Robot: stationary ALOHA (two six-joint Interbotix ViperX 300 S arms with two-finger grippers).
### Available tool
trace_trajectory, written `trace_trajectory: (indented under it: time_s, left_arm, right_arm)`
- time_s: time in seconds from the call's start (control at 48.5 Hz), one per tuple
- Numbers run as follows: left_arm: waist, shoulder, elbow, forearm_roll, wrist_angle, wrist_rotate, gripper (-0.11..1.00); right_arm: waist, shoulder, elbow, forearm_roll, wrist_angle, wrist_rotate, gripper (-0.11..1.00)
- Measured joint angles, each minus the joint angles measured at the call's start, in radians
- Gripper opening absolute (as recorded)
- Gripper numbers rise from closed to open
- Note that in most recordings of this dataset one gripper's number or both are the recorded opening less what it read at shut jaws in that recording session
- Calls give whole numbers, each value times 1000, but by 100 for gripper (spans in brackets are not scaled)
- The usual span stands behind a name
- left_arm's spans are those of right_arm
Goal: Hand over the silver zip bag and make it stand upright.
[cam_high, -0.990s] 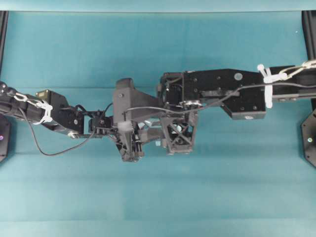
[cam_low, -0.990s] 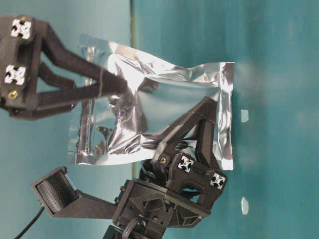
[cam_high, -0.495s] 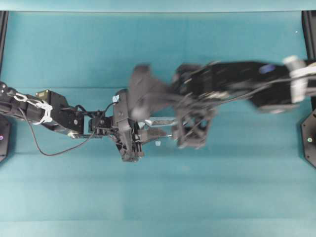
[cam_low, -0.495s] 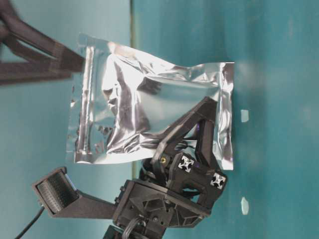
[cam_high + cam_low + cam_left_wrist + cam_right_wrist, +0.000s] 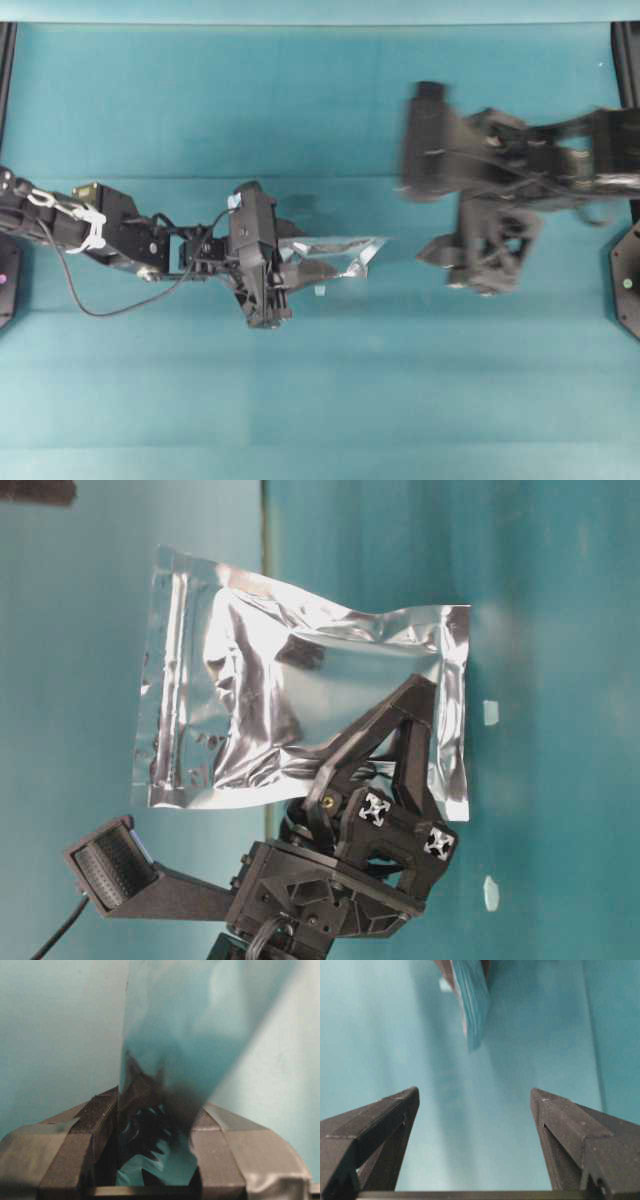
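Overhead exterior, left gripper (image 5: 300, 268) clamped on the silver zip bag (image 5: 335, 255), right gripper (image 5: 455, 262) spread wide, well apart from it

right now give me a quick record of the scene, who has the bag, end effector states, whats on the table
bag: silver zip bag, held edge-on above the table
holder: left end effector, shut on one end of the bag
right end effector: open, empty, apart from the bag on the right of the overhead view
table: teal surface, small white scraps
handover: bag in the left arm alone
standing upright: not yet
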Motion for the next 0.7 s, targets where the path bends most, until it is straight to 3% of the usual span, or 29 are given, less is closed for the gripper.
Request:
trace_trajectory:
  time_s: [0.33,0.701]
  left_arm:
    - [0,0,0,0,0,2,29]
    - [0,-2,0,0,0,2,29]
  right_arm:
    - [8,-227,202,5,-189,8,89]
    - [8,-330,311,15,-222,9,89]
